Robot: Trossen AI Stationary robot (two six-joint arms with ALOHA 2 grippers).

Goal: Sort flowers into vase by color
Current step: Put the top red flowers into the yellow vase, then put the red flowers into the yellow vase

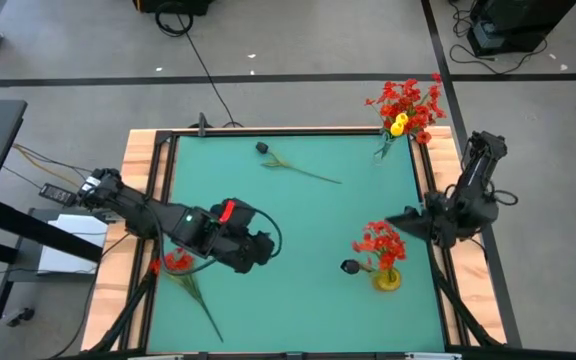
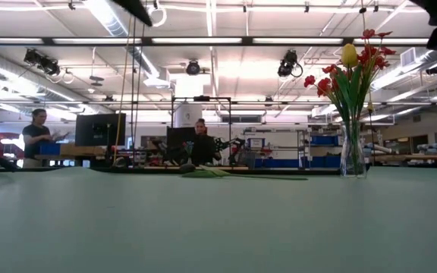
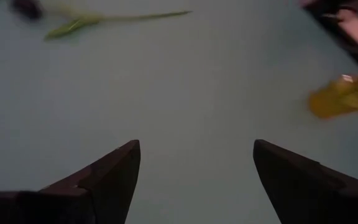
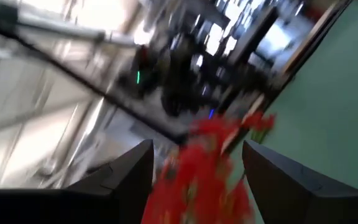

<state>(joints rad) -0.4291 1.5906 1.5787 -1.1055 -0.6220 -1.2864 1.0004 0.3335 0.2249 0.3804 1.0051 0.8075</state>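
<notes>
Two vases [image 1: 387, 278], one loose red flower [image 1: 176, 262]

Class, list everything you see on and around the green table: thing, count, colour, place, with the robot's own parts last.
Glass vase: one, clear, far right corner, holding red flowers and one yellow flower.
Yellow vase: one, near right, holding red flowers and a dark-headed flower.
Loose dark-headed flower: one, green stem, lying at the far middle.
Loose red flower: one, lying at the near left edge.
People: two, in the room behind.
Left gripper: fingers open, left of centre.
Right gripper: fingers open, beside the yellow vase's flowers.
</notes>
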